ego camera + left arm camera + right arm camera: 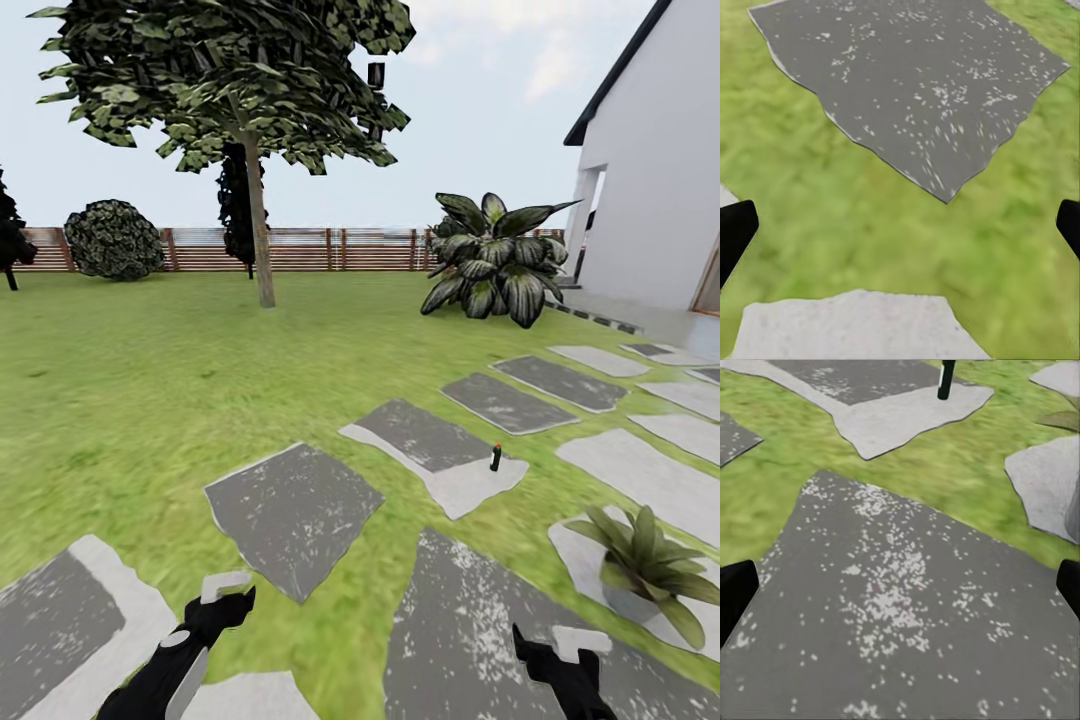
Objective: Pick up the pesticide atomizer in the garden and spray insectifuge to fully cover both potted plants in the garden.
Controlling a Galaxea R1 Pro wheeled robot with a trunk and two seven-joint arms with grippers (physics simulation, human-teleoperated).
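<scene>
The atomizer stands upright on a pale stepping stone out on the lawn, well ahead of both grippers. One potted plant sits on a stone to the right. Left gripper hangs low over grass, jaws wide and empty. Right gripper is over a dark stone, jaws wide too, atomizer far ahead.

pesticide atomizer: dark, red-tipped, upright on stepping stone | potted plant: green rosette, nearby
</scene>
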